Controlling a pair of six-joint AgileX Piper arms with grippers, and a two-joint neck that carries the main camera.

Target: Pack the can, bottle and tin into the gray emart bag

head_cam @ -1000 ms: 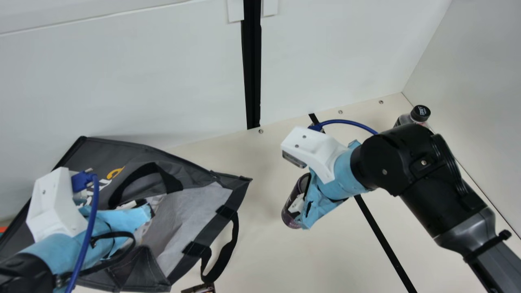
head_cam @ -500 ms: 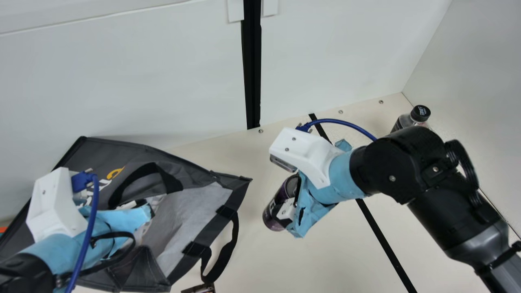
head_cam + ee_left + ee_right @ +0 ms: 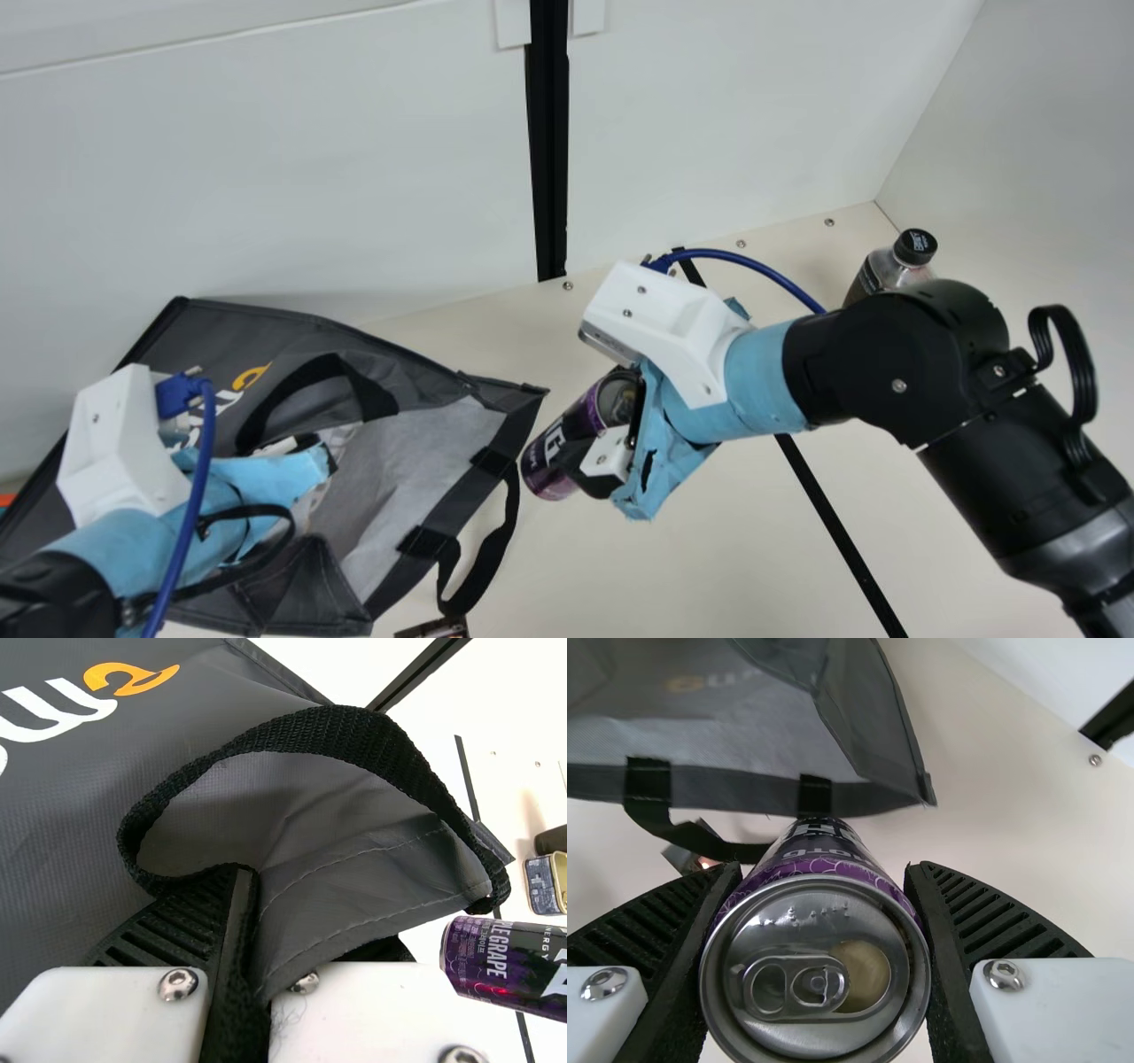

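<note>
One purple can (image 3: pixel 542 459) is clamped in R gripper (image 3: pixel 592 436), nr gray bag (image 3: pixel 425 443). L gripper (image 3: pixel 317 450) is clamped on bag's fabric. Bottle (image 3: pixel 886 266) stands well apart.

Glossy metal can (image 3: pixel 819 948), matt bag (image 3: pixel 399 478), rough woven strap (image 3: pixel 350 734), perhaps plastic bottle (image 3: pixel 886 268)

Lettering (image 3: pixel 96 676) on bag (image 3: pixel 301 332), can (image 3: pixel 542 459), bottle (image 3: pixel 915 246)

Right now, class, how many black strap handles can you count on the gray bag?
2. One handle arches by the printed side of the bag; the other handle hangs from the opposite rim, near the purple can.
</note>
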